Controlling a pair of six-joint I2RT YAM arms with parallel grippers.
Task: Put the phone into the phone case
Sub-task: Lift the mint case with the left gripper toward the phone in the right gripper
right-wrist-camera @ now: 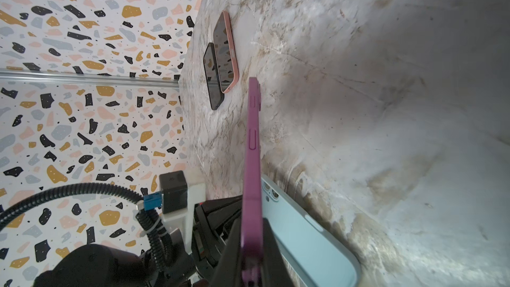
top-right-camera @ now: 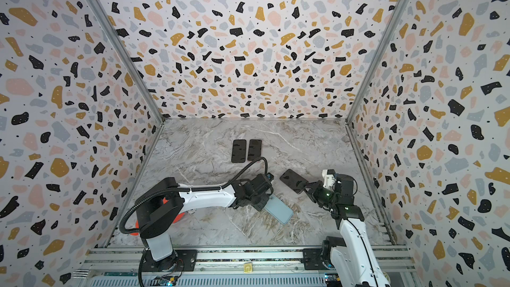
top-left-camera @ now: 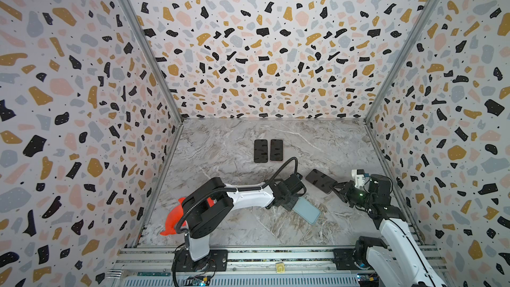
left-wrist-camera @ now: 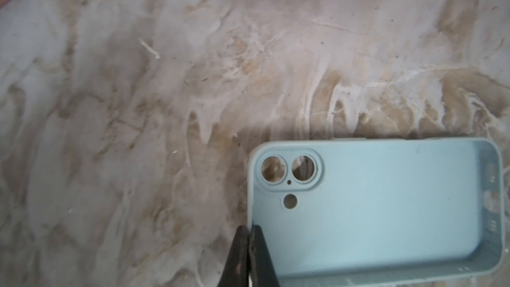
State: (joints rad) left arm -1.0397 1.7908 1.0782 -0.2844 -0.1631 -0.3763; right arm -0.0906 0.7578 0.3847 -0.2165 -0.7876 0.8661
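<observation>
Left gripper (left-wrist-camera: 249, 255) at lower centre, arm stretched rightward, pinched on the rim of the pale blue phone case (top-left-camera: 306, 210) (flat on marble). Right gripper (right-wrist-camera: 252, 255) at lower right, clamped on the purple-cased phone (top-left-camera: 320, 180), raised edgewise.

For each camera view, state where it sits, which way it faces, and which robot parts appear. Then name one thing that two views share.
Top views: high in front, looking down at the marble table; both arms, left hand, right hand.
Left wrist: looks down past shut fingers pinching the blue case rim.
Right wrist: looks along the purple phone it grips; left arm visible.
Shared: the blue case in both wrist views.
</observation>
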